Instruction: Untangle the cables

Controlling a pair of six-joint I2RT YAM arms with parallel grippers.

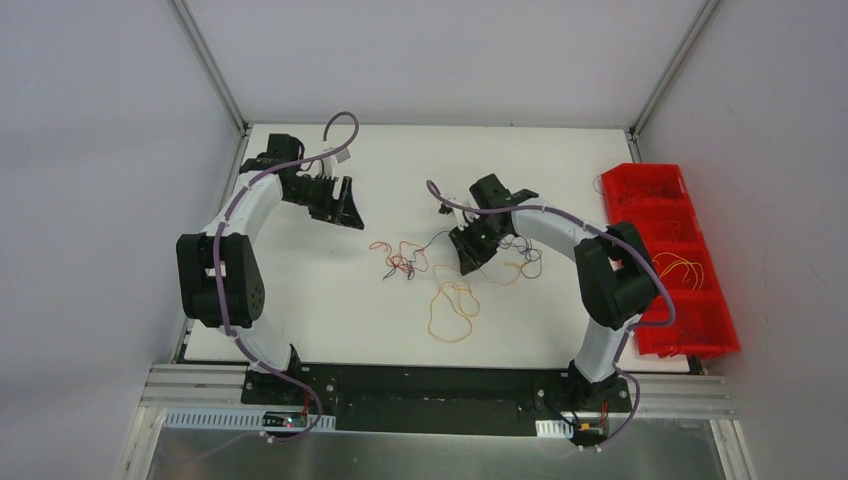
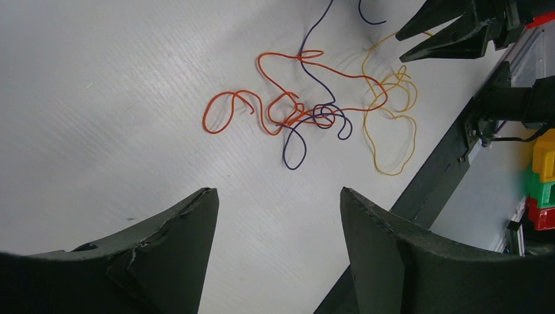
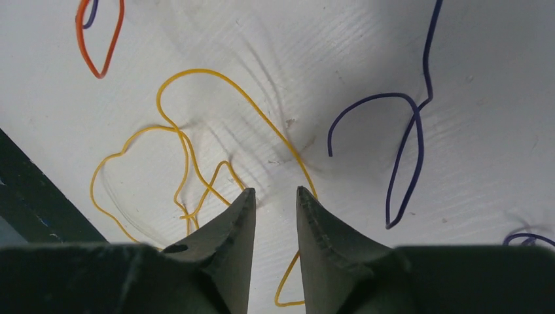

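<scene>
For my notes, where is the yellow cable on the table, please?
Top view: the yellow cable lies mid-table beside the right gripper, right of the orange cable.

Orange cable, yellow cable, dark purple cable; white table; red bin; lilac hose.

Bright even light, soft faint shadows, sharp focus

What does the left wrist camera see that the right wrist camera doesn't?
Only left wrist: the knot of orange and purple cables and the left tool. Only right wrist: a loose purple cable curling by itself. Both: the yellow cable, the right tool and the white table.
</scene>
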